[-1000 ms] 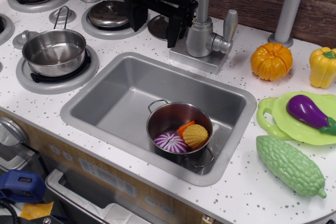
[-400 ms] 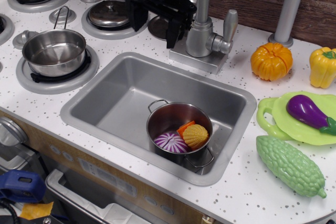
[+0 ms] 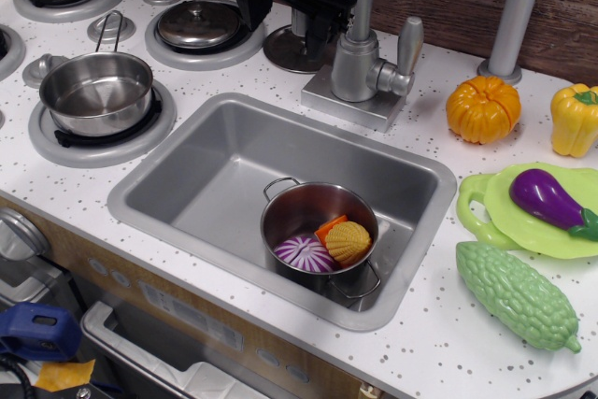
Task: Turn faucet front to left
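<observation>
The silver-grey faucet point(image 3: 356, 64) stands behind the sink on a square base plate, its thin pipe rising out of the top of the frame. Its paddle lever point(image 3: 408, 44) sticks up on the right side. My black gripper point(image 3: 282, 18) hangs just left of the pipe, above the back burners. Its fingers point(image 3: 249, 5) are spread apart and hold nothing. It sits close to the pipe, and I cannot tell whether it touches it. The spout end is out of view.
A sink point(image 3: 215, 170) holds a small pot point(image 3: 320, 235) with toy food. A pot point(image 3: 96, 91) and a lidded pan point(image 3: 197, 24) sit on the stove at left. A grey pole point(image 3: 512, 16), pumpkin point(image 3: 482, 108), yellow pepper point(image 3: 574, 119), eggplant plate point(image 3: 528, 221) and bitter gourd point(image 3: 516, 294) are at right.
My gripper has risen and drawn back toward the top of the frame, its fingers now higher beside the faucet pipe. The faucet and lever look unchanged.
</observation>
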Controlling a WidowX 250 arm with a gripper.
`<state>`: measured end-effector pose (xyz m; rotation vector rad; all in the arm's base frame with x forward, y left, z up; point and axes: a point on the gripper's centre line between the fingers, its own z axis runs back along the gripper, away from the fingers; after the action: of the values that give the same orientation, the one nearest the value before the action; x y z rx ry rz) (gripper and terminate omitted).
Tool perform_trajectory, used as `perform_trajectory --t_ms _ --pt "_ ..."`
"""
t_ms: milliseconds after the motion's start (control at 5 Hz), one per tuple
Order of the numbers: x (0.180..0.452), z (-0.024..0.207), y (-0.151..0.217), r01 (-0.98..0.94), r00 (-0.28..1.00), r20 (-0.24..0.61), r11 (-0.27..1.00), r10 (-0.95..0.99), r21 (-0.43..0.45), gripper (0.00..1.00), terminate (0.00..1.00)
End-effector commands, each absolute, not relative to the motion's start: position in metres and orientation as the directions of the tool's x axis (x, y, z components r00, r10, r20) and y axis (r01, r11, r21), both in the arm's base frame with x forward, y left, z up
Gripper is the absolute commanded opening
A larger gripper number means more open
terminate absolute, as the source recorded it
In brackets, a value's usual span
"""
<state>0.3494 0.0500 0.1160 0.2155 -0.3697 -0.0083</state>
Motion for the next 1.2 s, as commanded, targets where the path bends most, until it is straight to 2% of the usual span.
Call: perform_trajectory --t_ms 0,200,600,1000 --pt "0.361 0.137 0.053 -0.066 0.904 0.426 0.968 -0.044 0.240 1.00 0.00" --pt "0.360 0.131 0.060 -0.069 0.894 0.445 0.967 -0.049 0.247 0.00 0.00" --pt "0.369 0.125 0.102 0.001 0.872 0.469 0.959 -0.140 0.285 0.00 0.00" --pt "0.391 0.122 0.122 0.046 0.856 0.481 0.955 -0.189 0.293 0.00 0.00"
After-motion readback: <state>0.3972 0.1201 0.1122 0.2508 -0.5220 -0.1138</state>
